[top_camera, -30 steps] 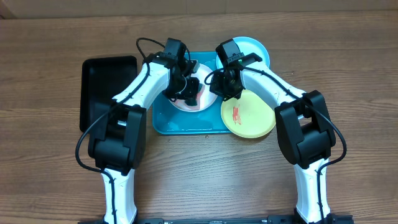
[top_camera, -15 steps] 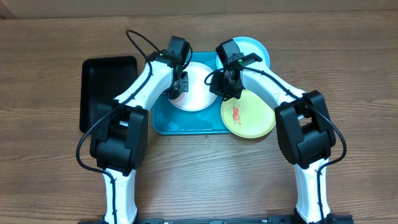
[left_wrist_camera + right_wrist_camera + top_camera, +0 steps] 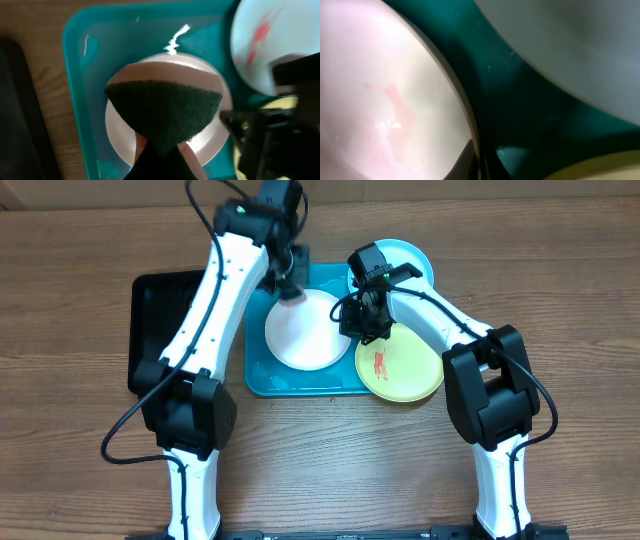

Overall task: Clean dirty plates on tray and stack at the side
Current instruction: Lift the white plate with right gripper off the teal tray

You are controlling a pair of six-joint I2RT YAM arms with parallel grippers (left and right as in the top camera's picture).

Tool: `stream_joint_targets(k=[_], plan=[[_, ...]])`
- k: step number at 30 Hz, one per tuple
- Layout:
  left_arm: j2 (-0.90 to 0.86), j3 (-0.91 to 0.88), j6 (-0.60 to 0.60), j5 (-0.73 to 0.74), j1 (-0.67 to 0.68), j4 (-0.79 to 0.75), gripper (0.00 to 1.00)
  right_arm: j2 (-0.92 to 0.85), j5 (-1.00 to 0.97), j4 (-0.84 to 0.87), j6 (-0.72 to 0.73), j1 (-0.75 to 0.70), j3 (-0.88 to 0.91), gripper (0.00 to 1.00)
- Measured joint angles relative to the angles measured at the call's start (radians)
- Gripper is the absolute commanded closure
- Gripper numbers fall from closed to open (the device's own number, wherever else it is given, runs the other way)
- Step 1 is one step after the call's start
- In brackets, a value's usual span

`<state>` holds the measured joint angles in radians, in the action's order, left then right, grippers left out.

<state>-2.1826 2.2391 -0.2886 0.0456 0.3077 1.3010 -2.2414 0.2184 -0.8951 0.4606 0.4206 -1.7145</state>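
Note:
The white plate (image 3: pixel 303 331) lies on the turquoise tray (image 3: pixel 290 384), with only a faint pink trace showing in the right wrist view (image 3: pixel 385 100). My left gripper (image 3: pixel 287 280) is raised above the plate's far edge, shut on a dark green scouring pad (image 3: pixel 165 112). My right gripper (image 3: pixel 358 322) is shut on the white plate's right rim (image 3: pixel 476 150). The pale blue plate (image 3: pixel 405 260) sits at the tray's far right corner with a red smear (image 3: pixel 260 32). The yellow-green plate (image 3: pixel 402 367), with a red smear, overlaps the tray's right edge.
A smaller black tray (image 3: pixel 165 320) lies left of the turquoise one. Bare wooden table surrounds both trays. The two arms reach in close together over the tray.
My left gripper has lifted up and back off the white plate with the pad. The plate's red smear no longer shows from overhead. The right gripper has held still on the rim.

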Motion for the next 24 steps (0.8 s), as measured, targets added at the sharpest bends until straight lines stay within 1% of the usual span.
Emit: stream_joint_targets(k=[2,7,12,16,20,24], plan=[[0.000,0.035,0.004,0.008,-0.013,0.012,0.96,0.000,-0.006,-0.036,-0.021,0.000,-0.018,0.96],[0.000,0.043,0.004,0.011,-0.061,0.038,0.96,0.034,-0.070,-0.130,-0.050,0.000,-0.064,0.96],[0.000,0.043,0.003,0.011,-0.097,0.055,0.96,0.153,-0.177,-0.191,-0.061,0.001,-0.073,0.96],[0.000,0.042,0.003,0.012,-0.100,0.057,0.96,0.256,-0.261,-0.209,-0.066,0.005,-0.081,0.96],[0.000,0.041,0.003,0.014,-0.100,0.057,0.96,0.335,-0.385,-0.244,-0.063,0.027,-0.089,0.96],[0.000,0.040,0.003,0.015,-0.100,0.058,0.96,0.359,-0.570,-0.299,-0.029,0.084,-0.093,0.96]])
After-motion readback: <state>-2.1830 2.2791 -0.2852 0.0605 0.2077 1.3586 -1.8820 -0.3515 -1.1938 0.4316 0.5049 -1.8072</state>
